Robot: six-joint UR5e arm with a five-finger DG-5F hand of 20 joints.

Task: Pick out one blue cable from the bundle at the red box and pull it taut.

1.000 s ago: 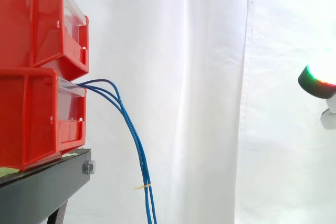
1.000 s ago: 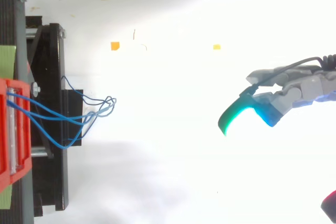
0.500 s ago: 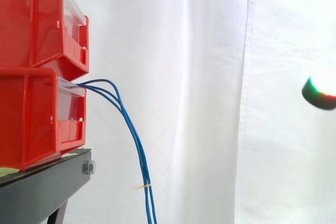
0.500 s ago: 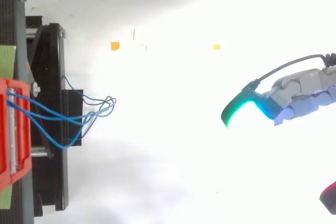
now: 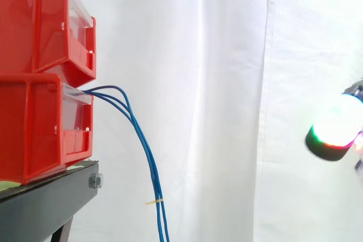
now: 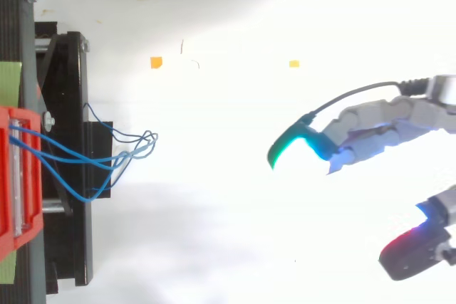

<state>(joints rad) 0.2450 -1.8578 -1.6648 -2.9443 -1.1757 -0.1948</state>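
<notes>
Several blue cables hang from your lower red bin, drooping past the black stand. Your hand hovers well apart from them, fingers loosely spread, holding nothing.

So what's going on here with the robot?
The robot hand is open and holding nothing, well apart from the blue cables. They hang slack out of the lower red bin, which sits on a black stand. The job is to pull one cable tight, but none has been picked yet.
</notes>
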